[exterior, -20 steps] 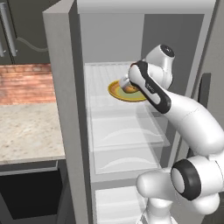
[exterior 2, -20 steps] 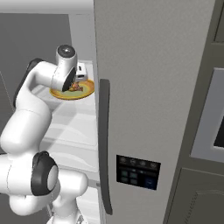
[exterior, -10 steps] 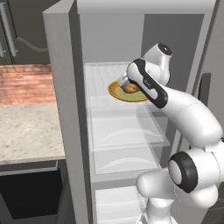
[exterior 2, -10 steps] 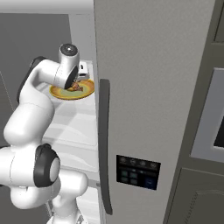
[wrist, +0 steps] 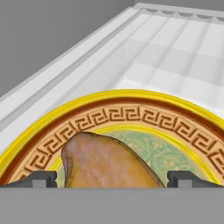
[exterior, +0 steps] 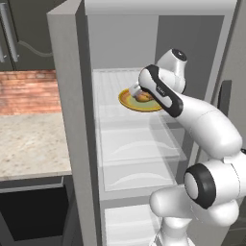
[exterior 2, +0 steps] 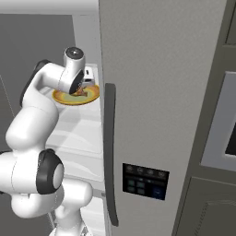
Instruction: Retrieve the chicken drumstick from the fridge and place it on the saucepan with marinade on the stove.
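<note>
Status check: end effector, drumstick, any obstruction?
End effector open, fingertips either side of the chicken drumstick. Drumstick lies on the yellow plate, on a shelf of the fridge, not gripped. Nothing in the way.

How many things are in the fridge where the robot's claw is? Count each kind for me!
Chicken drumstick: 1
Yellow plate under it: 1
White shelves you can see: 3
Robot claw, open on both sides of the drumstick: 1
Total: 6
</note>
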